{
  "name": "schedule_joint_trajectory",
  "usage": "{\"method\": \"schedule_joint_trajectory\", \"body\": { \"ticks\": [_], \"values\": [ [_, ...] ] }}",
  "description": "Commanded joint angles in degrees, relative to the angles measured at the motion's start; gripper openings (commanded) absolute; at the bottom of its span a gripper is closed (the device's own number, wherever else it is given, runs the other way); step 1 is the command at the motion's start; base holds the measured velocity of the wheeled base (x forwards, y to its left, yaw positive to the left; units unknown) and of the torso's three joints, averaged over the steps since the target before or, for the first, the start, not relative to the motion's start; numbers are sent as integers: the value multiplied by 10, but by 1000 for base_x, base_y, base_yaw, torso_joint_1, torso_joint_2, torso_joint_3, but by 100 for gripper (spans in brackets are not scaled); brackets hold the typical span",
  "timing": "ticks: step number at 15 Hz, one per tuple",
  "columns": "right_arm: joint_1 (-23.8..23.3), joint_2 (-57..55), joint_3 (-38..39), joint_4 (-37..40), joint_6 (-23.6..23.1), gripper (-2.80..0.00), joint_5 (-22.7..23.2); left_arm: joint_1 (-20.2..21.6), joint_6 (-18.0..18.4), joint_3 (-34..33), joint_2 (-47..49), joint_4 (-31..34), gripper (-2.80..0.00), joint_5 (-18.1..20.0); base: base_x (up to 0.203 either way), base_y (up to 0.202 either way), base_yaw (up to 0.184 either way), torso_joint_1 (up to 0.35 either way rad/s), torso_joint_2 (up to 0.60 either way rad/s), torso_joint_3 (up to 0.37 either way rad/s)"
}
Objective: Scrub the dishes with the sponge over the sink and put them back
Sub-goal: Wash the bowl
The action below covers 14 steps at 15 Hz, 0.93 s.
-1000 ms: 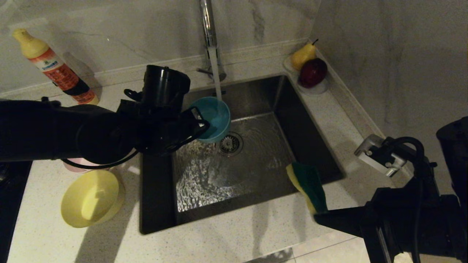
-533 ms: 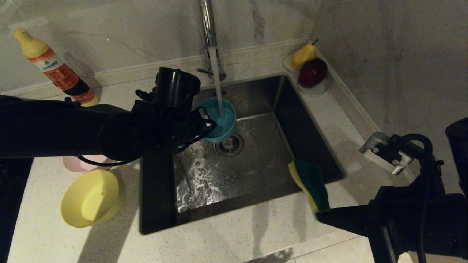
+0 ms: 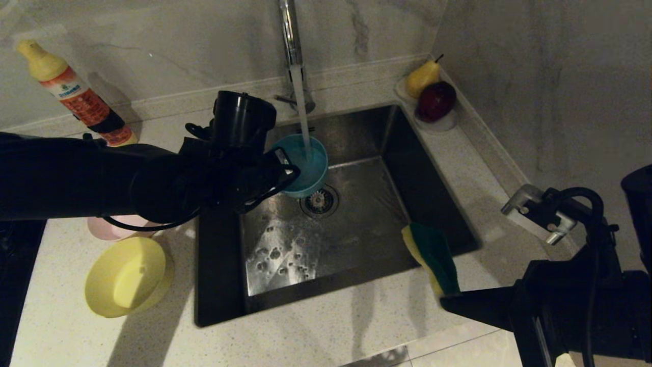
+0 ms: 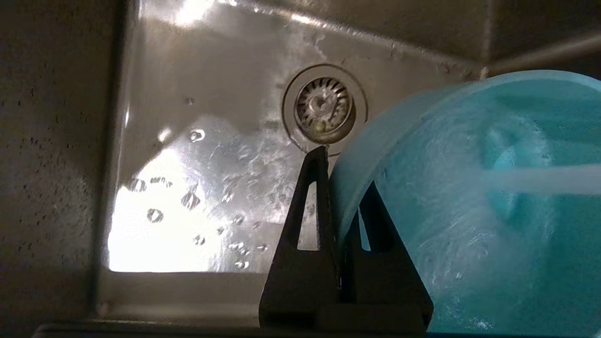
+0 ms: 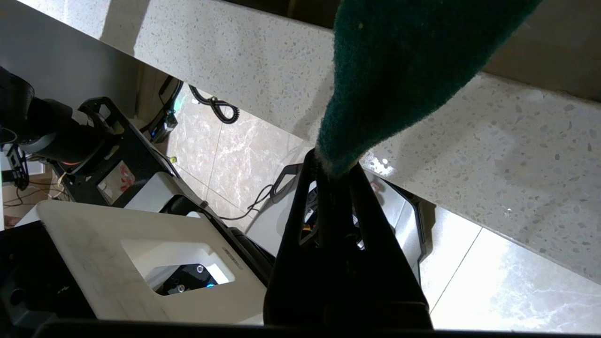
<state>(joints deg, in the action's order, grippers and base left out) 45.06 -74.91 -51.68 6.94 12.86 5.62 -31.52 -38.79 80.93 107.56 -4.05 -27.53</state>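
Observation:
My left gripper (image 3: 277, 171) (image 4: 345, 188) is shut on the rim of the light blue bowl (image 3: 304, 164) (image 4: 469, 211), held over the sink (image 3: 356, 229) under the running tap (image 3: 291, 46). Water streams into the bowl. My right gripper (image 3: 445, 300) (image 5: 334, 169) is shut on the sponge (image 3: 430, 257) (image 5: 404, 70), green side showing, above the counter at the sink's front right corner. The yellow bowl (image 3: 127, 275) sits on the counter left of the sink. The pink bowl (image 3: 109, 228) is partly hidden behind my left arm.
A detergent bottle (image 3: 76, 94) stands at the back left. A small white dish (image 3: 443, 122) with a pear (image 3: 422, 76) and a red fruit (image 3: 435, 101) sits at the back right. The drain strainer (image 3: 319, 200) lies below the bowl. The stove top's black edge (image 3: 10, 285) runs far left.
The left gripper carried the blue bowl slightly back and right, keeping it under the water stream. Water on the sink floor has thinned to droplets. The right arm barely moved.

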Motion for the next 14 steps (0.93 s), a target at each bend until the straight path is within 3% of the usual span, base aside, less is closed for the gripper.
{"method": "schedule_joint_trajectory", "body": {
  "ticks": [1,5,9,14],
  "values": [
    [0,0,0,0,2,-280,1,1,-2,4,1,-1,-280,-2,0,0,0,0,0,0],
    [0,2,2,1,2,-280,1,1,-2,-2,-8,0,-280,-7,0,0,0,0,0,0],
    [-1,2,8,1,2,-280,0,23,17,-49,-75,0,-280,-22,0,0,0,0,0,0],
    [-1,-11,8,2,5,-280,-2,30,83,-138,-212,-29,-280,-22,0,0,0,0,0,0]
  ]
}}
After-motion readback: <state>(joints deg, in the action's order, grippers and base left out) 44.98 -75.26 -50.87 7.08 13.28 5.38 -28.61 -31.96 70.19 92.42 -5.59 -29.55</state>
